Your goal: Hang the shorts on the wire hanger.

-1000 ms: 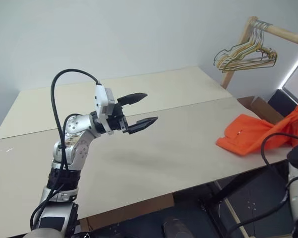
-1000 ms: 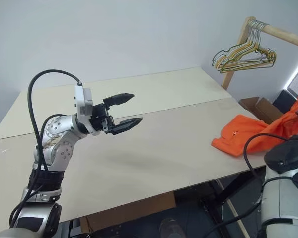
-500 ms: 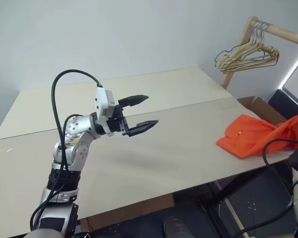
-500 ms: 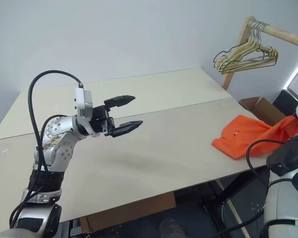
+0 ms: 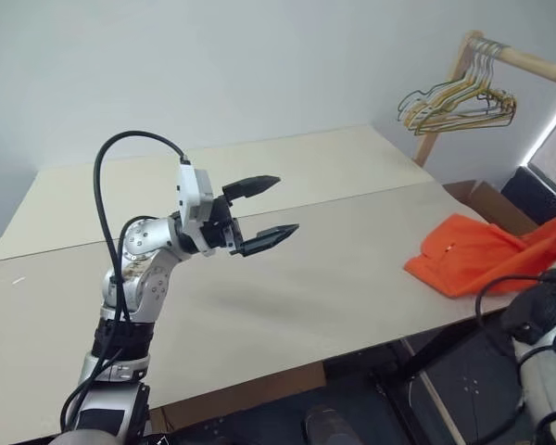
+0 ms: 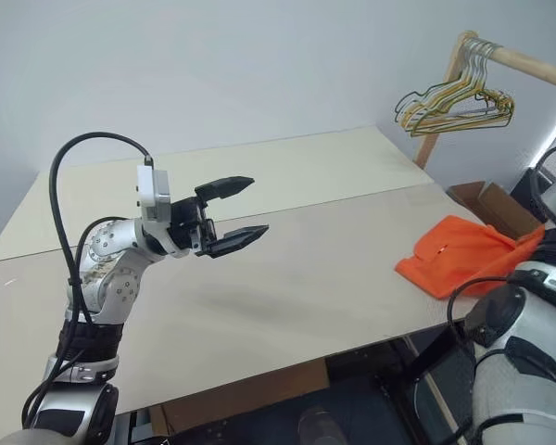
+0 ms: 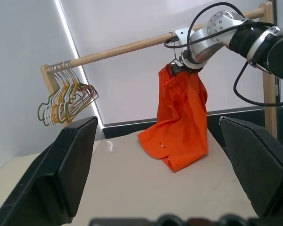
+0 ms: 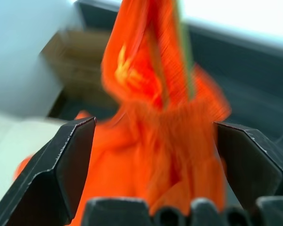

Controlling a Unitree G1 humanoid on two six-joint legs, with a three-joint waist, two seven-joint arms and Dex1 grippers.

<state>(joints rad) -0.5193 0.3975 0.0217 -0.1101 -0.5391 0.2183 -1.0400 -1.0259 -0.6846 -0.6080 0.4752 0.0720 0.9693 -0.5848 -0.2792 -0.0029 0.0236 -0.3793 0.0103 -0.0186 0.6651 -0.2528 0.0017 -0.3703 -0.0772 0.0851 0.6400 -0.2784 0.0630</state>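
The shorts (image 7: 179,122) are hanging from the rail (image 7: 132,46), with the lower hem trailing onto the surface (image 5: 306,287) at its right edge. A thin green wire, probably the hanger (image 8: 184,56), is passing up through the gathered waistband. The right gripper (image 8: 153,155) is facing the waistband with its jaws standing wide open and gripping nothing; the garment appears to be carrying its own weight on the rail. The left gripper (image 5: 264,211) is hovering over mid-surface, jaws open and empty, well apart from the shorts, presumably parked clear of the work. The spare hangers (image 5: 459,102) are bunching at the rail's far end.
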